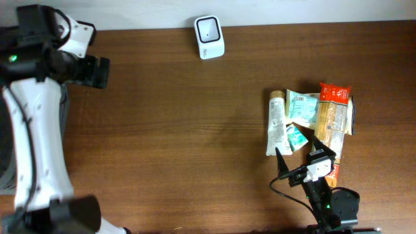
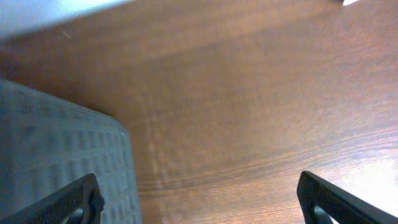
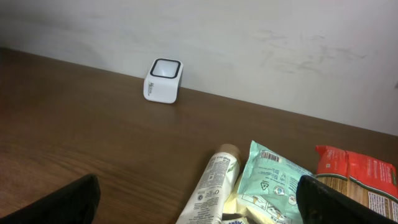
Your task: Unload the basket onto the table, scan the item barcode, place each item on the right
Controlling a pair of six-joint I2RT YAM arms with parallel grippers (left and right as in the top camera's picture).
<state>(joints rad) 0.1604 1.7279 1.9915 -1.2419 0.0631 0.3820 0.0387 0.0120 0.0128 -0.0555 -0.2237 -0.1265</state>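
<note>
Both jaws wide open, nothing held. Items just ahead of right gripper [image 1: 298, 156]: cream squeeze tube [image 3: 210, 186], mint-green foil pouch [image 3: 272, 182]. White cube barcode scanner [image 3: 163, 80] well beyond. Suggest taking the tube across its body, barcode left uncovered. Left gripper [image 2: 199, 196] moving over bare table [image 2: 249, 93].

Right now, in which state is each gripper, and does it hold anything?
Left gripper: open, holding nothing, above bare table.
Right gripper: open, holding nothing, near the pile of items.
</note>
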